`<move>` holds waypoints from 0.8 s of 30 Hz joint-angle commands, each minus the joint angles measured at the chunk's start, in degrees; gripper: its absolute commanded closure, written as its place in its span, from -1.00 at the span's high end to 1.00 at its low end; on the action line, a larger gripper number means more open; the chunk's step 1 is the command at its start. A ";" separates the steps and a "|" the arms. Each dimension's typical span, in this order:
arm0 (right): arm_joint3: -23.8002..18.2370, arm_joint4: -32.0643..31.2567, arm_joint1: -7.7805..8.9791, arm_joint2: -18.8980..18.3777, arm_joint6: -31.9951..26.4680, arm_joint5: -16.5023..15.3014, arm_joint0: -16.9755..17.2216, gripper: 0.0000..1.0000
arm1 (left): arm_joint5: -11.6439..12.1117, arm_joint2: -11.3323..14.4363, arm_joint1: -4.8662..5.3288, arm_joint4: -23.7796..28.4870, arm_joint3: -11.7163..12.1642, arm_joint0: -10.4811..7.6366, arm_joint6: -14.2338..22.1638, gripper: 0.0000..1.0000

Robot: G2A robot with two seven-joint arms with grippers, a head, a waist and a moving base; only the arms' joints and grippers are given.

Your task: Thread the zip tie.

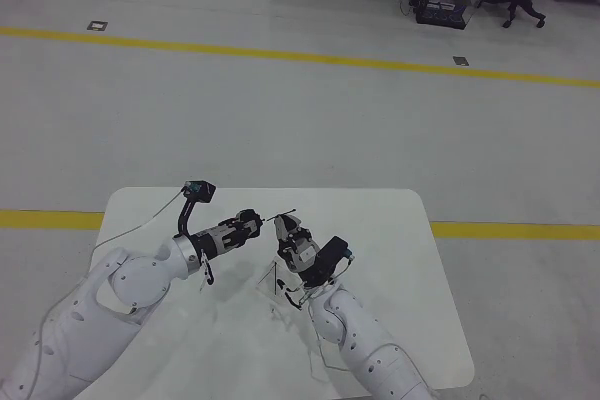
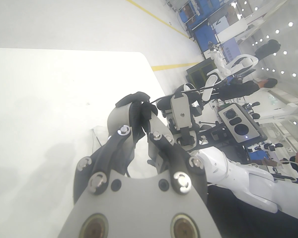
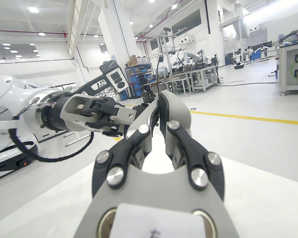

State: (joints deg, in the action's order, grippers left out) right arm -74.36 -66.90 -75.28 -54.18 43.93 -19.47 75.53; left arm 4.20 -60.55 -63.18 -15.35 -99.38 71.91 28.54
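Things at the table, counted

One white table (image 1: 380, 215), one black zip tie (image 3: 159, 77), two grippers (left gripper (image 1: 257, 223), right gripper (image 1: 281, 227)) and one clear plastic piece (image 2: 99, 130) on the near part of the table.

Bright, even light falls from overhead. In the right wrist view the ceiling lamps (image 3: 33, 9) burn as white spots with soft halos, and the floor (image 3: 250, 134) gives back a pale sheen. The screws (image 3: 118, 173) on the right gripper (image 3: 159, 100) catch small glints. In the left wrist view the table (image 2: 52, 80) is washed out almost to pure white, with glare across most of its top, and distant lamps show as a scatter of dots. Seen from the top, table and floor differ little in tone. Both wrist views bend straight lines toward the edges: the column (image 3: 116, 25) leans, and the table's rim curves.
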 commanded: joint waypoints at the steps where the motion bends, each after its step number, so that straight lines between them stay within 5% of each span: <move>1: 0.00 0.00 0.00 0.00 0.00 0.00 0.00 -1.00 | 0.00 0.00 0.00 0.00 0.00 0.00 0.00 -1.00; 15: -0.77 -0.35 0.03 -0.36 -0.71 0.59 0.31 -1.00 | 0.00 0.00 0.00 0.00 0.00 0.00 0.00 -1.00; 24: 0.22 -3.48 0.09 -1.46 3.80 -0.01 0.59 -1.00 | 0.00 0.00 0.00 0.00 0.00 0.00 0.00 -1.00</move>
State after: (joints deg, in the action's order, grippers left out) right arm -74.31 -70.16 -75.16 -55.65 47.20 -19.38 76.18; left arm 4.20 -60.55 -63.18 -15.35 -99.38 71.91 28.54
